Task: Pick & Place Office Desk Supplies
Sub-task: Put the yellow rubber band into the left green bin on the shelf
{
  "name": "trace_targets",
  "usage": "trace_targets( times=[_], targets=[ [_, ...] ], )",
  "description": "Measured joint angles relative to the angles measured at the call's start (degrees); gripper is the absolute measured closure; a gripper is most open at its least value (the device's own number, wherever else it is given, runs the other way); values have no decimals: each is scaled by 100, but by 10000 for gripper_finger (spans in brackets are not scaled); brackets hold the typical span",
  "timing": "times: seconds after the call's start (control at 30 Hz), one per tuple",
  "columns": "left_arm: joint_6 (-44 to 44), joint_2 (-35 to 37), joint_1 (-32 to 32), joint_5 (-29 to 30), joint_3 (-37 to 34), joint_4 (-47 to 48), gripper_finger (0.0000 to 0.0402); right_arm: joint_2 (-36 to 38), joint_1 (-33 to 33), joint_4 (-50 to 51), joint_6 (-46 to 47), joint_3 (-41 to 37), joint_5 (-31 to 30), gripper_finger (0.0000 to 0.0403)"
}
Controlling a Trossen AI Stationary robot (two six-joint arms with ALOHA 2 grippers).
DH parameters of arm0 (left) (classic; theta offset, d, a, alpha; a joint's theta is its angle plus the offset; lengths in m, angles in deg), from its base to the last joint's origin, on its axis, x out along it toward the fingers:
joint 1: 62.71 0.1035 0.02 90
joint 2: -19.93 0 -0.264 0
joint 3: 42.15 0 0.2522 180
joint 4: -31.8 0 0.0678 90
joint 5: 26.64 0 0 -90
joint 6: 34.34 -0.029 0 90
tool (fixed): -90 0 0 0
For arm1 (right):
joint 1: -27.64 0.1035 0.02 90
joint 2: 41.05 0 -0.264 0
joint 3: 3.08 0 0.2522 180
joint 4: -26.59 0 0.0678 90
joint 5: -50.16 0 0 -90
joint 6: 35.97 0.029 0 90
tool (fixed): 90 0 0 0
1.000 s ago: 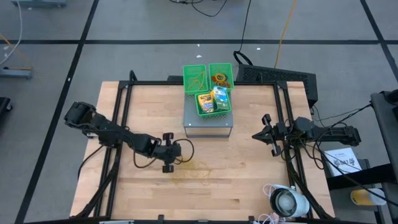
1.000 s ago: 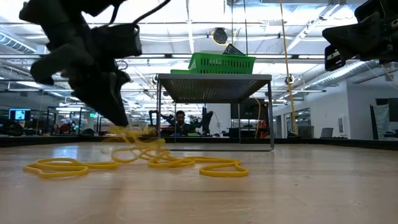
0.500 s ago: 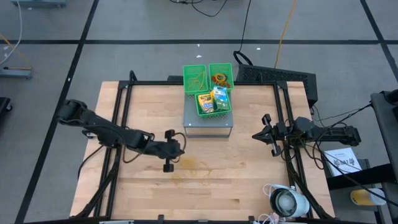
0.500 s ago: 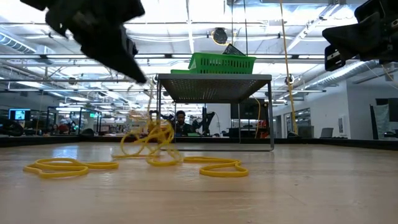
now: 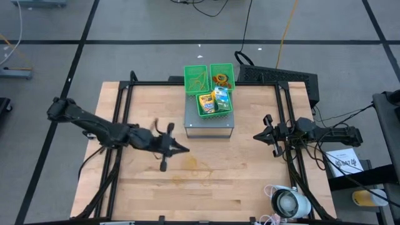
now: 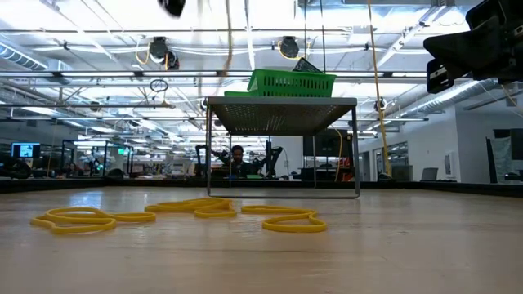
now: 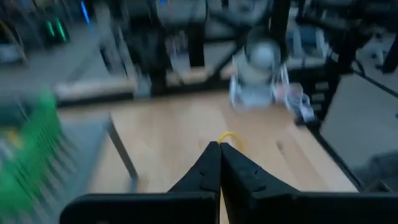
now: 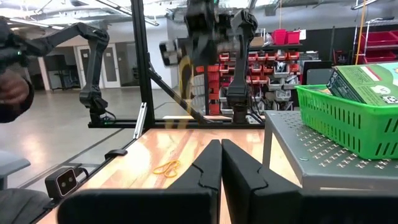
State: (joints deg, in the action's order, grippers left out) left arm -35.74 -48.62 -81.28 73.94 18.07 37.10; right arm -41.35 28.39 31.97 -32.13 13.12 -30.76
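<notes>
Apparently my left claw [image 5: 179, 148], pressed together above the table [image 5: 250, 181], pinches one yellow rubber band [image 7: 227, 137]. The tangle [image 6: 196, 214] lies loose on the wood below. Bands look light, limp, stretchy and snag-prone, so I nip a single strand. My right claw [image 5: 259, 135], also pressed together, idles at the table's right side.

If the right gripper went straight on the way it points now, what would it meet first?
Probably the left gripper, after narrowly passing the grey stand; their heights are unclear.
</notes>
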Motion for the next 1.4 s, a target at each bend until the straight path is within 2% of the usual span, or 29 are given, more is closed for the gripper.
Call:
trace_targets(
  times=[0.2, 0.37, 0.63, 0.8, 1.0, 1.2, 1.4],
  targets=[
    [-1450, 310, 257, 248, 676, -27, 399, 0, 1, 0, 0, 0, 2, 403],
    [-2802, 314, 794, 764, 1387, -42, 399, 0, 1, 0, 0, 0, 0, 403],
    [-3436, -4, 2331, 389, 2388, -67, 399, 0, -1, 0, 0, 0, 2, 403],
    [-3071, -323, 3377, 128, 2740, -53, 395, 2, -1, 0, 0, 0, 2, 403],
    [-2346, -853, 4394, -566, 2811, -36, 394, 2, 0, 2, 0, 0, 0, 403],
    [-1863, -1546, 4923, -869, 2811, -29, 394, 0, 1, 2, 0, 0, 0, 403],
    [-1516, -2137, 5096, -887, 2811, 141, 397, 0, 0, 2, 0, 0, 0, 403]
  ],
)
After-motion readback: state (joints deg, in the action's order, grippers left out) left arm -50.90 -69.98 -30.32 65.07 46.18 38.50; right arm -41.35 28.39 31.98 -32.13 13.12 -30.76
